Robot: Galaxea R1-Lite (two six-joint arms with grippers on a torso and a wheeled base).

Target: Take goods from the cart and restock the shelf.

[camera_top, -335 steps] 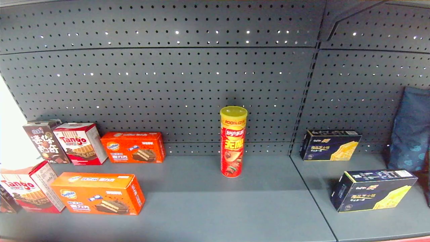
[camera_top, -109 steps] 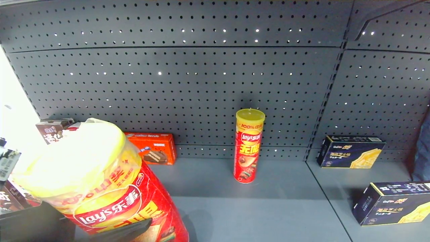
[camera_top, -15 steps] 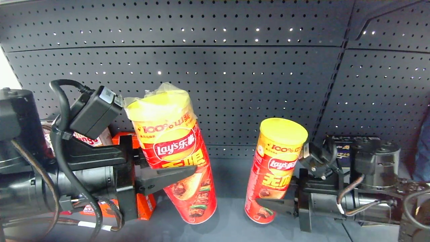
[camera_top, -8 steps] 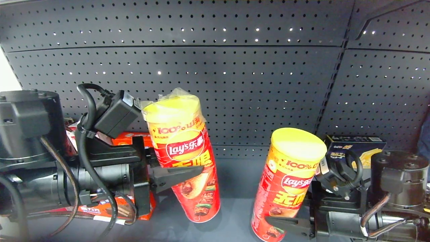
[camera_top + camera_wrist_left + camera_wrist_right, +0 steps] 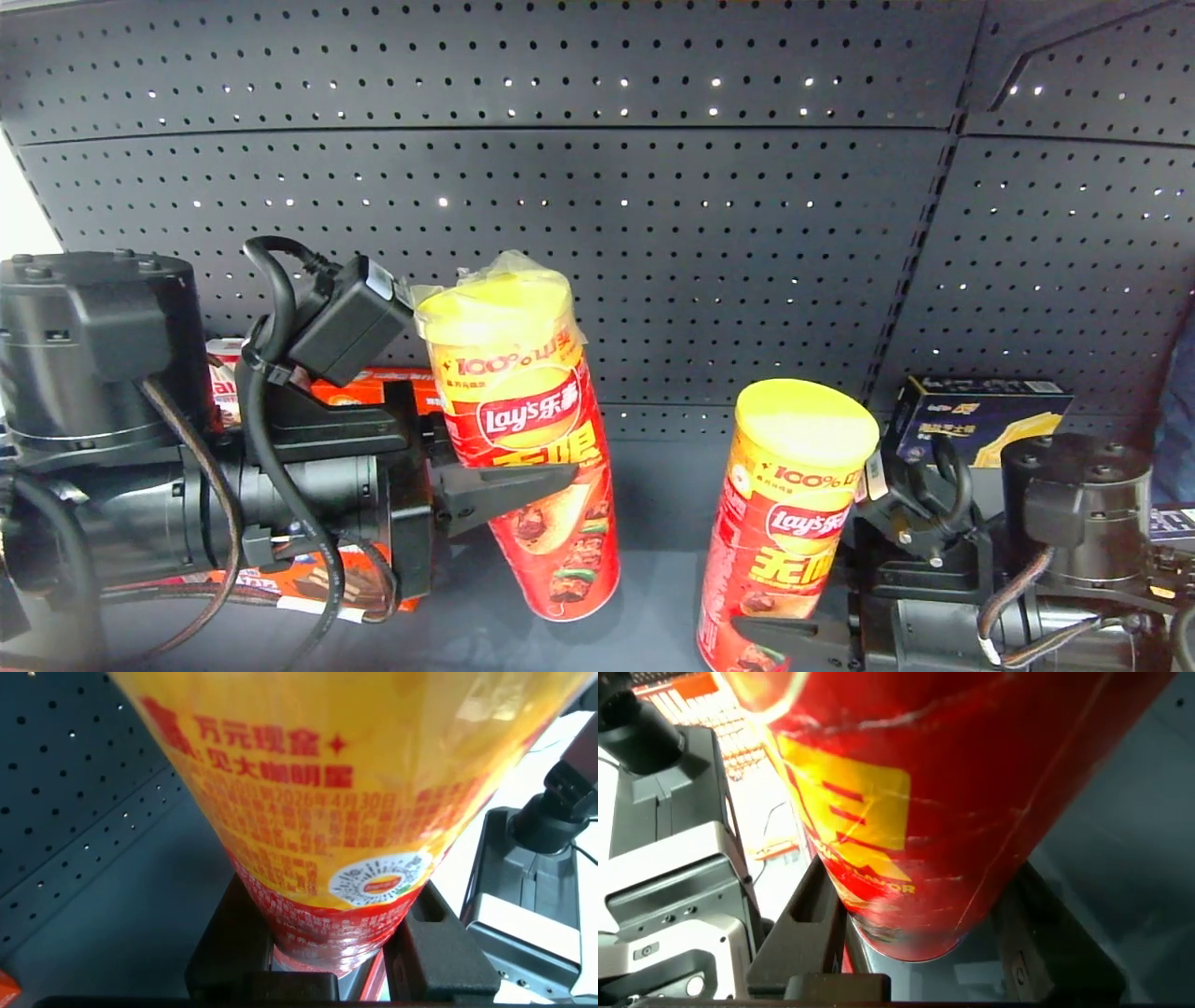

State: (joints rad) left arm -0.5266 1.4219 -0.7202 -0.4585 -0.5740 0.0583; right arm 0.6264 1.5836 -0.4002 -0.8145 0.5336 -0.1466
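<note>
Dark grey pegboard [image 5: 653,233] backs the grey shelf [image 5: 653,485]. The left gripper [image 5: 537,462] has its fingers clamped on a red-and-yellow cardboard crisp tube [image 5: 523,411], which points lid up with its top leaning left and its base low over the shelf. The right gripper [image 5: 761,611] fingers clamp a second red-and-yellow tube [image 5: 794,495], lid up and leaning right.

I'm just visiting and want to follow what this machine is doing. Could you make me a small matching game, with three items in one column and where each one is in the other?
Things:
1. chip can with loose plastic over its lid
2. chip can with bare yellow lid
3. dark blue box

Places:
A. on the shelf, back right
B. in the left arm's jaws
C. in the right arm's jaws

Pairs: 1-B, 2-C, 3-A.
</note>
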